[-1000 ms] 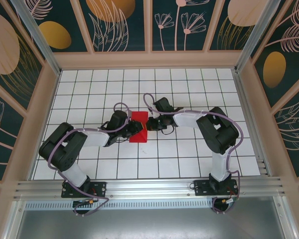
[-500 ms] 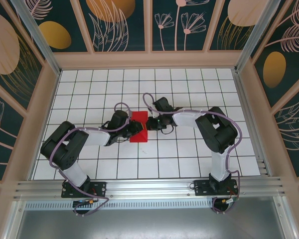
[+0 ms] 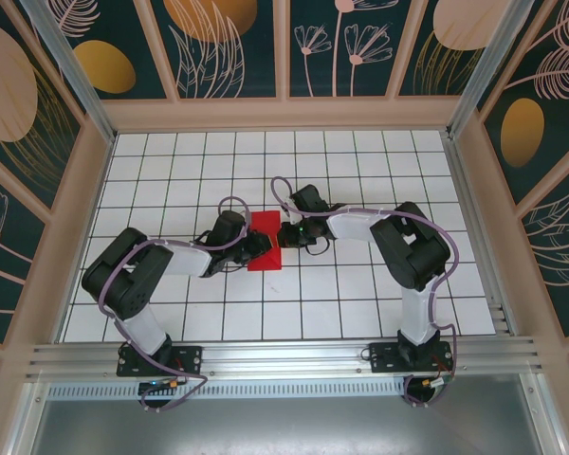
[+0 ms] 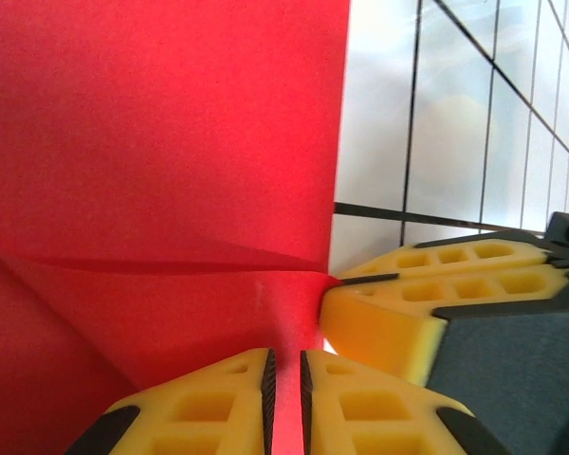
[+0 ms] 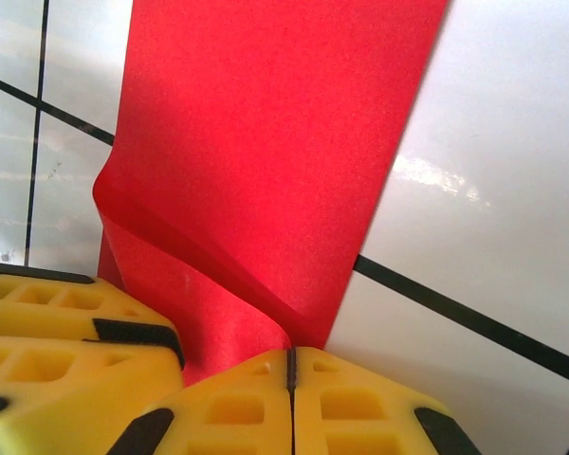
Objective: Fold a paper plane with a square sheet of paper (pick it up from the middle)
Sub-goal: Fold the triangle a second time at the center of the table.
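**A:** Two grippers are brought to one thing. Where is the red sheet of paper (image 3: 264, 252) found?

**B:** It is laid on the white tiled table (image 3: 379, 171) between the arms, and it is folded into a narrow band. Its long axis runs from near to far. The band is met from the left by the left gripper (image 4: 284, 370) and from the right by the right gripper (image 5: 289, 365). They are almost touching, so neither arm can be called nearer.

**A:** How are the fingers held?

**B:** Only the right pair is pressed together on the paper. The left pair is slightly open at the paper, and a lifted pleat is clamped by the right pair.

**A:** And the arms?

**B:** Both are stretched low and inward, with the elbows bent outward. The coming crease is judged to run along the band, so the grippers should be kept level.
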`<action>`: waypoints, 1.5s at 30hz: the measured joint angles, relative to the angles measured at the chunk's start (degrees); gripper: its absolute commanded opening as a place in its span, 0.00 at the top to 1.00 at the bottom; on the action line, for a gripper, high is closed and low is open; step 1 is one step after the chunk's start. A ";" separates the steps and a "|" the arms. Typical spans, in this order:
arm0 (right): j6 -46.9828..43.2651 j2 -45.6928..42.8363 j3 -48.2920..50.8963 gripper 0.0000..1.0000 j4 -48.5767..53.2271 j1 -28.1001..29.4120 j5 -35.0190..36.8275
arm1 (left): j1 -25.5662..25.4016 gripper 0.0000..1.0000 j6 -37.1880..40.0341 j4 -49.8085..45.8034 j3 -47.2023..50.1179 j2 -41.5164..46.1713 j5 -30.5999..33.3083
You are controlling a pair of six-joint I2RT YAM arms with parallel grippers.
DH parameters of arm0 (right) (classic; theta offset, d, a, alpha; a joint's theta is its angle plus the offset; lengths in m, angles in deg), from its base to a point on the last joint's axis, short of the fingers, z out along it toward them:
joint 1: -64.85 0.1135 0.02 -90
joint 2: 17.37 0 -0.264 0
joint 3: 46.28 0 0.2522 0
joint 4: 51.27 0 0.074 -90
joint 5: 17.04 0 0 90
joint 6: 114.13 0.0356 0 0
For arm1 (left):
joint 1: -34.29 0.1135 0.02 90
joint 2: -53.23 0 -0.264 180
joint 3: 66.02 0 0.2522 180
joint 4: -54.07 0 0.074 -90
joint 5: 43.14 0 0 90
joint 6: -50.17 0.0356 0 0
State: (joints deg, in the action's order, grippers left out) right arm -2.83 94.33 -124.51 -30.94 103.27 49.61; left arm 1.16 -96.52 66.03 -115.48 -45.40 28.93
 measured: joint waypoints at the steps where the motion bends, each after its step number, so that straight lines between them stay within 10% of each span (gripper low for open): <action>1: 0.00 0.00 0.00 0.92 0.00 0.00 0.02 | 0.00 0.81 0.07 -0.02 0.00 -0.13 0.00; 45: 0.24 0.00 -0.09 0.93 -0.37 0.07 2.16 | 0.00 0.73 0.52 0.98 -0.09 1.38 -0.20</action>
State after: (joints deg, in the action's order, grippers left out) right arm -2.59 94.33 -124.60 -31.31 103.33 51.77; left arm 1.16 -96.00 67.01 -115.57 -44.02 28.73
